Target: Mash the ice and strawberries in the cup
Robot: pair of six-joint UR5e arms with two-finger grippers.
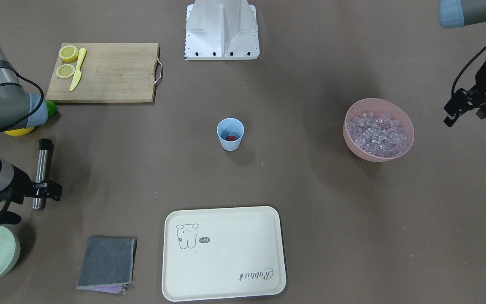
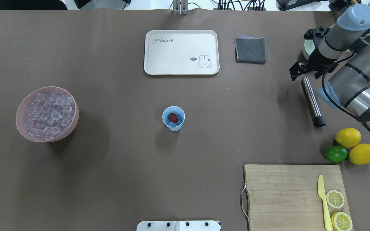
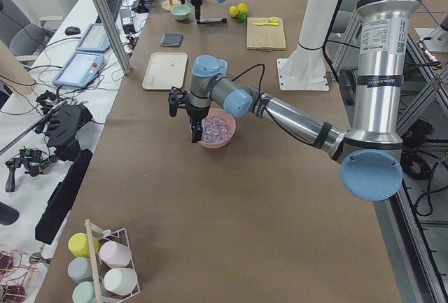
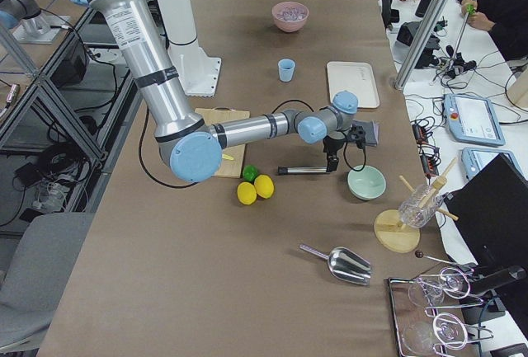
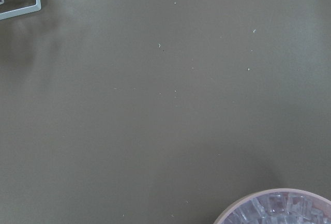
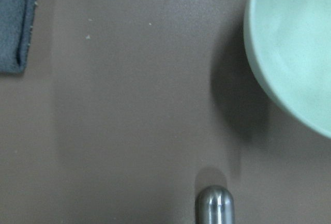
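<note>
Rolling is the first hazard to be reckoned with. The steel muddler [image 1: 43,173] is round and smooth and lies flat on the worktop [image 1: 310,190], and it has just been released near one end. If it is nudged before both sides are met evenly, it could be pushed aside. If it is clamped so far from its middle, it could swing down once lifted.

Tipping is the second hazard. The cup [image 2: 174,127] stands alone at the middle of the worktop, light and held by nothing, and could be knocked over by an off-centre thrust. The strawberry [image 2: 172,117] lies inside it. No cubes can be made out there, so the ice [image 1: 378,133], heaped in the pink bowl [image 1: 355,145] well apart from the cup, is judged not yet added. Small wet cubes may be dropped or squirted from a grip.

The right pincer [image 1: 48,190] is seen low over the muddler's far end, its jaws apparently set wider than the rod and astride it. Contact cannot be confirmed. The left pincer [image 1: 464,118] is spread wide, nothing is held, and it hangs just outside the pink bowl.
</note>
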